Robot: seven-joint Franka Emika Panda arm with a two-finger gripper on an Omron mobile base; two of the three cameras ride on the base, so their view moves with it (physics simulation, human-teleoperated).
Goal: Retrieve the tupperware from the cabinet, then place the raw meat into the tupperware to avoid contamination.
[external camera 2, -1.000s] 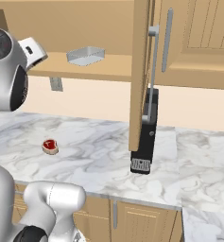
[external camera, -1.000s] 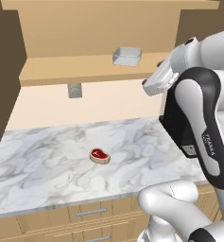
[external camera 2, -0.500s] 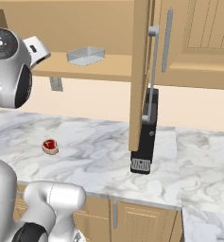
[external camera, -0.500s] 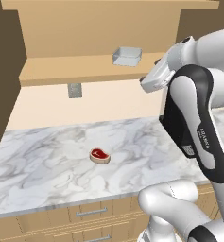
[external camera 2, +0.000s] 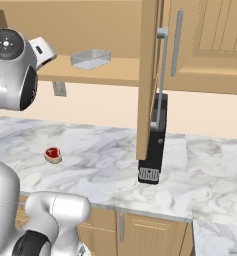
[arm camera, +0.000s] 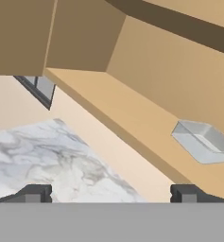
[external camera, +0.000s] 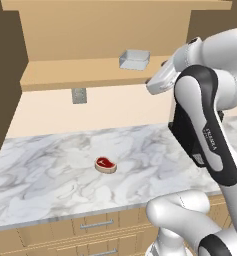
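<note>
The tupperware (external camera: 134,59) (external camera 2: 91,58) (arm camera: 202,142), a shallow pale grey container, rests on the wooden shelf (external camera: 80,75) of the open cabinet (external camera 2: 149,75). My gripper (external camera: 151,88) (external camera 2: 51,52) (arm camera: 109,194) hovers at shelf height, short of the tupperware and to its right in the left base view. Its fingertips (arm camera: 34,194) stand wide apart, open, with nothing between them. The raw meat (external camera: 105,164) (external camera 2: 53,155), a red slice with a pale fat rim, lies on the marble counter (external camera: 50,175) well below the gripper.
A tall black coffee machine (external camera 2: 155,145) stands on the counter under the open cabinet door, partly behind my arm (external camera: 187,135). A grey wall socket (external camera: 79,95) (external camera 2: 59,88) sits under the shelf. Drawers (external camera: 97,225) run below the counter's front edge.
The gripper has crept a little closer to the tupperware along the shelf, still open. The meat and the tupperware have not moved.
</note>
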